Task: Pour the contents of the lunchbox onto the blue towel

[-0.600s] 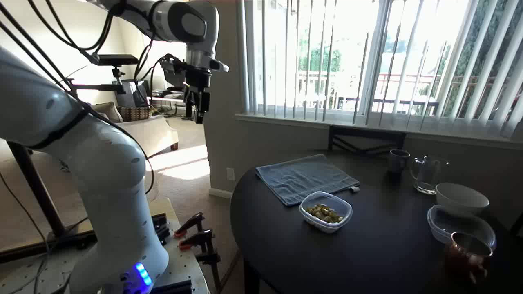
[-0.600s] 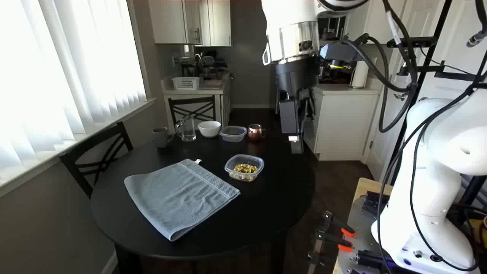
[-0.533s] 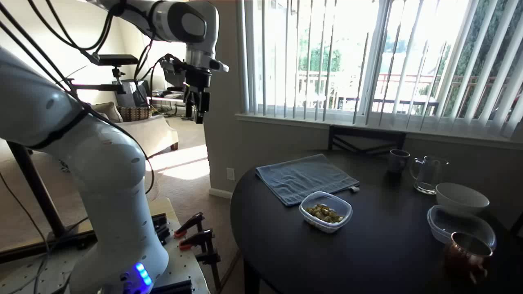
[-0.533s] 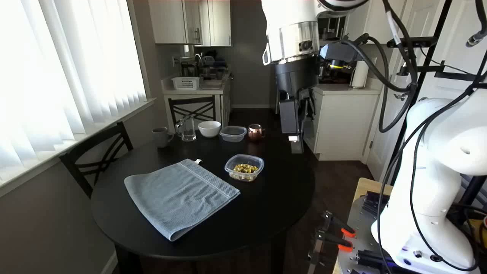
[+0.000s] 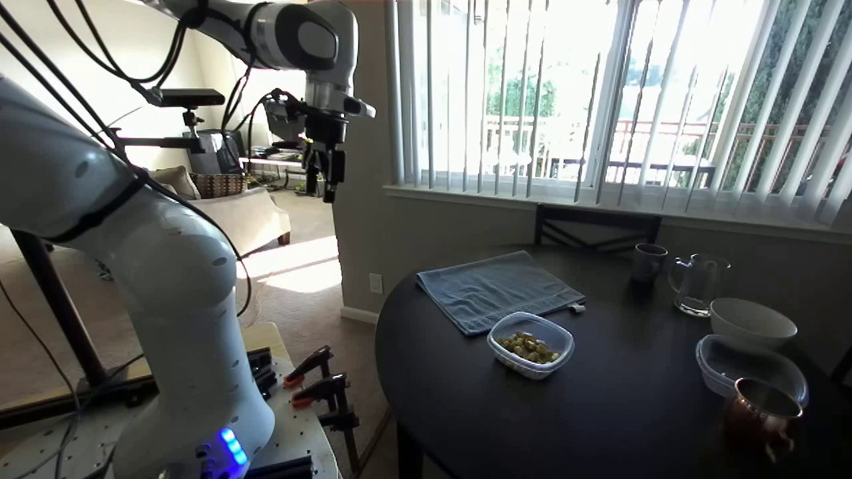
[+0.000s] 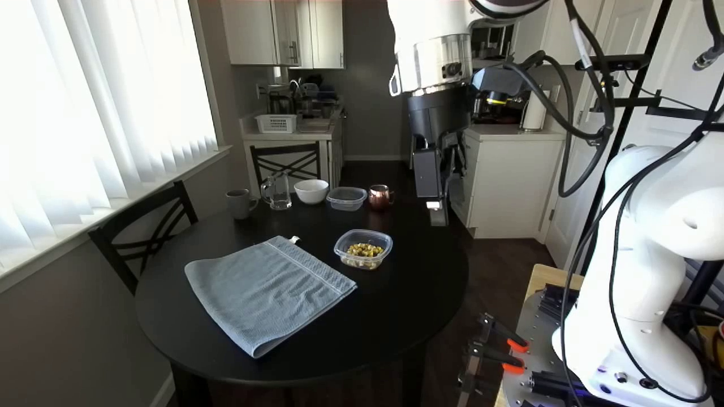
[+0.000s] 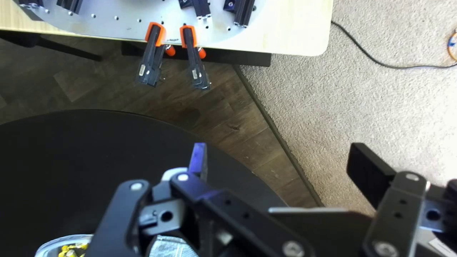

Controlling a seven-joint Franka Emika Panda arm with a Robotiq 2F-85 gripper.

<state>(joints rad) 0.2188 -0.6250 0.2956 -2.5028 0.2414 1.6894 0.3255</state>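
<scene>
Lunchbox (image 6: 365, 236) holding food pieces (image 6: 364, 250) | in an exterior view: on black table (image 6: 390, 316), just right of blue towel (image 6: 271, 294), left of and below fingers (image 6: 438, 217), well apart | wrist view: gripper (image 7: 282, 162) spread wide, released

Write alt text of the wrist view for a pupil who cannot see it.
Gripper open and empty, a dark round table and floor beyond. Along the bottom, parts of a blue towel and a lunchbox with yellowish food show; at top, two orange-padded clamps.

Contents (image 5: 529, 347) in lunchbox (image 5: 516, 324), lunchbox just beside towel (image 5: 496, 289) — both on table (image 5: 619, 399).
</scene>
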